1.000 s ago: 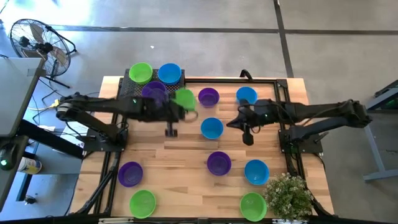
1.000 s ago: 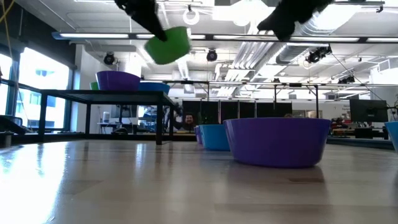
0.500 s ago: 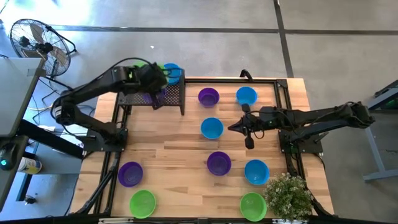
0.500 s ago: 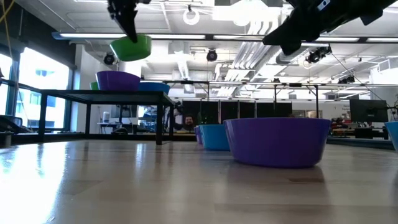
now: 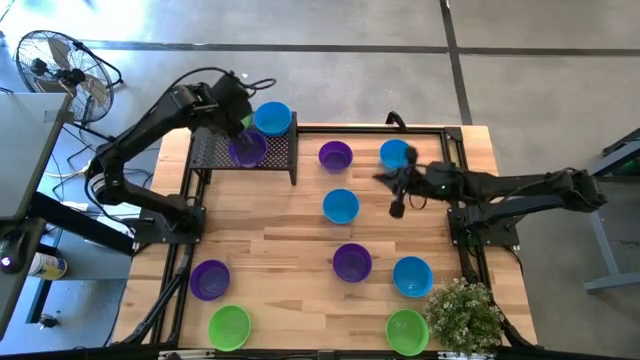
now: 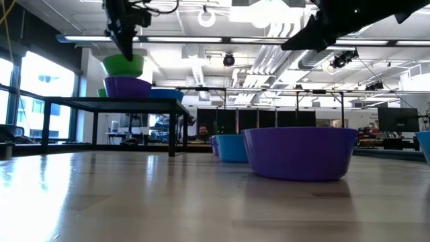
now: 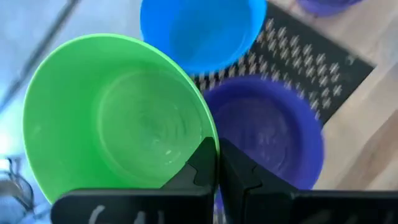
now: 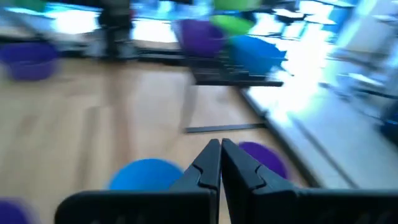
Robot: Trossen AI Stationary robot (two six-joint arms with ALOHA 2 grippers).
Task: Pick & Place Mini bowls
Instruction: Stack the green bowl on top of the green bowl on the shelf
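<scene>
My left gripper (image 7: pixel 217 155) is shut on a lime green mini bowl (image 7: pixel 118 118) above the far left corner of the black mesh rack (image 5: pixel 215 152). In the low view this bowl (image 6: pixel 123 65) hangs level, opening up, just over the rack's bowls. A purple bowl (image 5: pixel 247 149) and a blue bowl (image 5: pixel 272 118) sit on the rack, and another green one (image 6: pixel 102 93) peeks out behind the purple. My right gripper (image 5: pixel 397 207) is shut and holds nothing. It hovers over the table near a blue bowl (image 5: pixel 394 152) at the far right. My left gripper pinches the green bowl's rim (image 7: pixel 200 138) on the side facing the purple bowl, one finger inside the wall and one outside. The fingers come slanting down from above. The bowl hangs level, opening up; whether its bottom touches anything on the rack I cannot tell.
More bowls stand on the wooden table: purple (image 5: pixel 335 156), blue (image 5: pixel 340 206), blue, purple (image 5: pixel 352 262), blue (image 5: pixel 412 276), green (image 5: pixel 406 330), purple (image 5: pixel 210 279), green (image 5: pixel 229 326). A potted plant (image 5: pixel 463 312) sits at the near right corner. A fan (image 5: pixel 60 60) stands beyond the far left.
My left gripper has swung with the green bowl from over the table's middle toward the far left corner, ending above the rack. The bowl, tilted before, now hangs level. My right gripper has shifted a little toward the far edge.
</scene>
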